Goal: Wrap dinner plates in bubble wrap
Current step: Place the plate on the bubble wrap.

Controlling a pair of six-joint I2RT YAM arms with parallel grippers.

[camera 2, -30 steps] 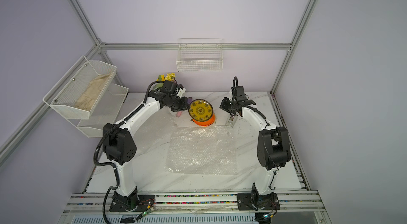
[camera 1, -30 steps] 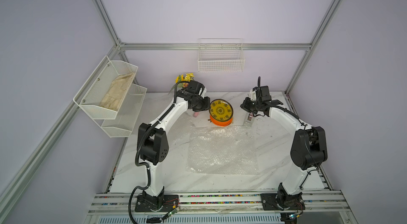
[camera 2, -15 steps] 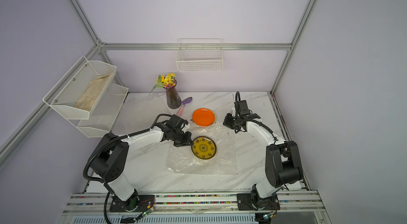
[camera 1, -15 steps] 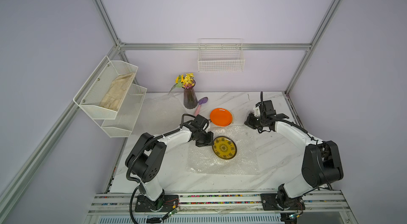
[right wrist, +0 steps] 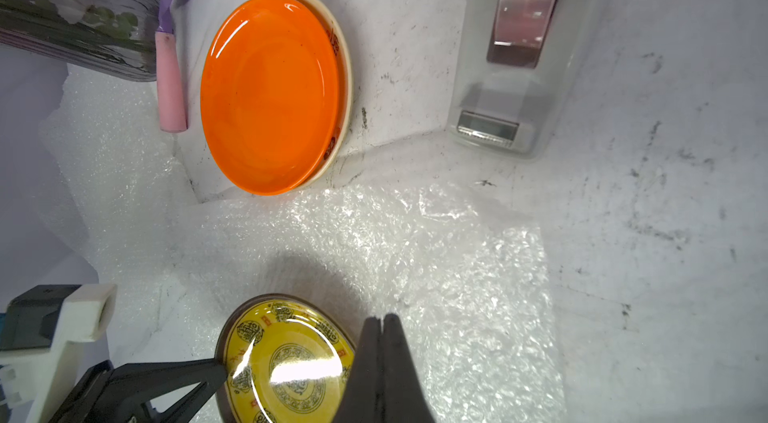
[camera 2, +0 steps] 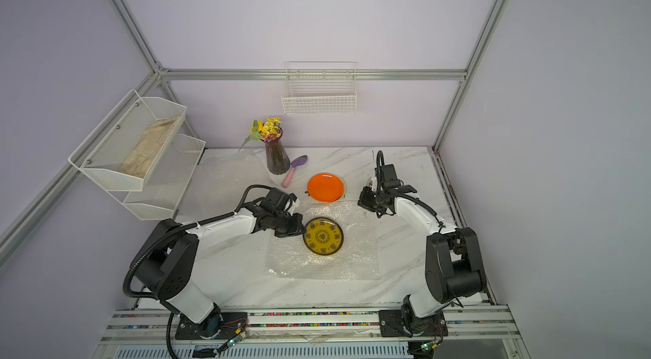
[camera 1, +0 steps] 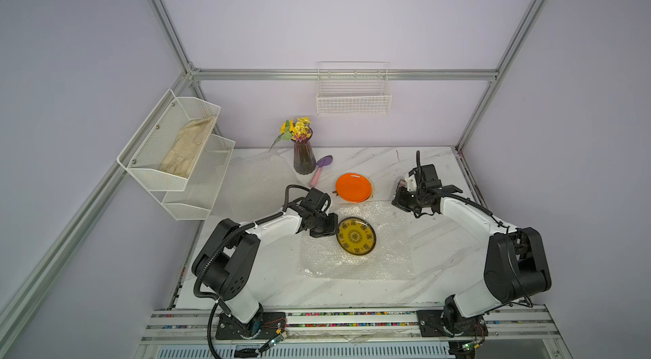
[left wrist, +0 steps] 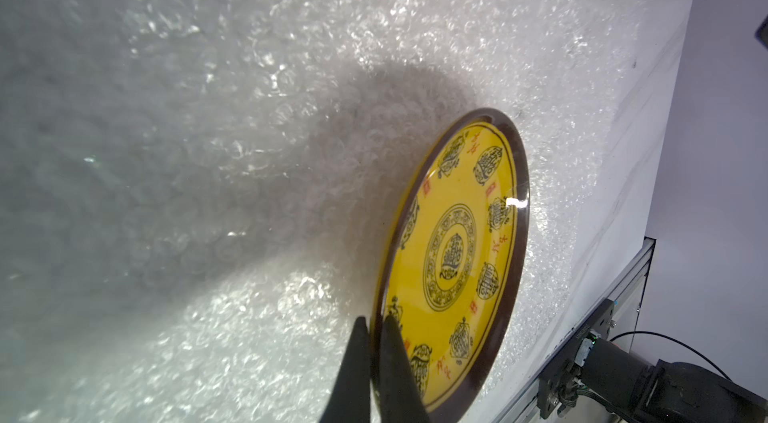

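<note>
Left gripper (camera 1: pixel 331 230) is closed on the rim of the yellow plate (camera 1: pixel 355 236), which is held low over the middle of the near bubble wrap sheet (camera 1: pixel 387 258); contact cannot be judged. From this gripper the plate lies toward the right edge of the table (camera 1: pixel 440 269), so the left arm is the nearer. Right gripper (right wrist: pixel 381 319) is shut and empty, above the sheet's far right corner. Two sheets are counted, the second sheet (camera 1: pixel 257 177) at the table's far left corner, and three plates: orange plate (camera 1: pixel 353 187) stacked on cream plate (right wrist: pixel 345 68).

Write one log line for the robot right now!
left claw: shut on yellow plate rim | yellow plate: over bubble wrap | right claw: shut, empty | orange plate: atop cream plate
</note>
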